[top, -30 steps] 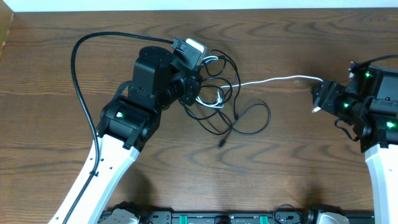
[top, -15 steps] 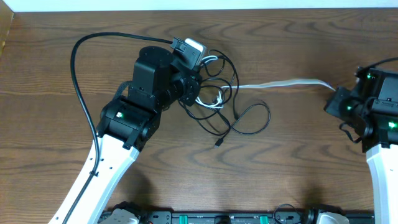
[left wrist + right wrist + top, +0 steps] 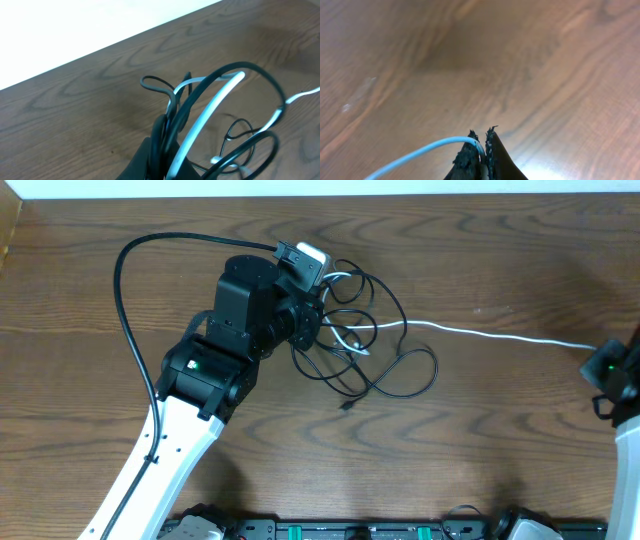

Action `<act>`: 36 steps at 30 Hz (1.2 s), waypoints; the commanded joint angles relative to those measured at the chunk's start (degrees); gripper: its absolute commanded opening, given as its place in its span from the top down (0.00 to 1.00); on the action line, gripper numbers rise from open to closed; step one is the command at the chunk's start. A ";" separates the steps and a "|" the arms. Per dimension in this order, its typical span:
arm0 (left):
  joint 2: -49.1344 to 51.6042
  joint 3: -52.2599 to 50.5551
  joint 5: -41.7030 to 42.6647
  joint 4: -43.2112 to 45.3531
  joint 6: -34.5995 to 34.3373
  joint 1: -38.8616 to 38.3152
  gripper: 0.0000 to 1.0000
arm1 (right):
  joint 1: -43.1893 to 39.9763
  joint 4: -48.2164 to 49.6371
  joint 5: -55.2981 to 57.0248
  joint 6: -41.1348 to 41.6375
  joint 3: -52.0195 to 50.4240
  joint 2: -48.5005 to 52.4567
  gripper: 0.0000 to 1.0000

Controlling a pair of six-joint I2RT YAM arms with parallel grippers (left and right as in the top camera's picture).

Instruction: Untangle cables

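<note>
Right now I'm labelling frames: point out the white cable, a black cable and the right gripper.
white cable (image 3: 480,333): overhead view, middle of its straight run.
black cable (image 3: 245,64): left wrist view, top of its arched loop.
right gripper (image 3: 482,135): right wrist view, between fingertips pinching the white cable.

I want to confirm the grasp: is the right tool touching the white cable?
Touching. The right wrist view shows the right tool shut on the white cable, which runs in between its fingers.

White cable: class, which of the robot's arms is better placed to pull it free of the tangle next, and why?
Right. The right claw is shut on the white cable, well clear of the tangle. The left claw is shut on the black cables, holding them in place.
</note>
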 commanded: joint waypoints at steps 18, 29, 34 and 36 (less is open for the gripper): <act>0.11 0.07 -1.18 -0.09 -0.31 0.17 0.92 | -14.64 -1.55 -6.75 5.27 0.26 -0.70 0.01; 0.11 0.07 -1.22 -0.04 -0.31 0.17 0.92 | -14.64 -1.29 -12.63 0.52 0.26 -0.66 0.01; 0.11 0.07 -8.76 0.44 -4.22 0.17 0.92 | -14.64 -1.60 -6.54 0.66 0.26 -0.66 0.01; 0.11 0.07 -17.86 0.50 -9.20 0.17 0.92 | -14.64 -1.60 -6.01 0.98 0.24 -0.66 0.01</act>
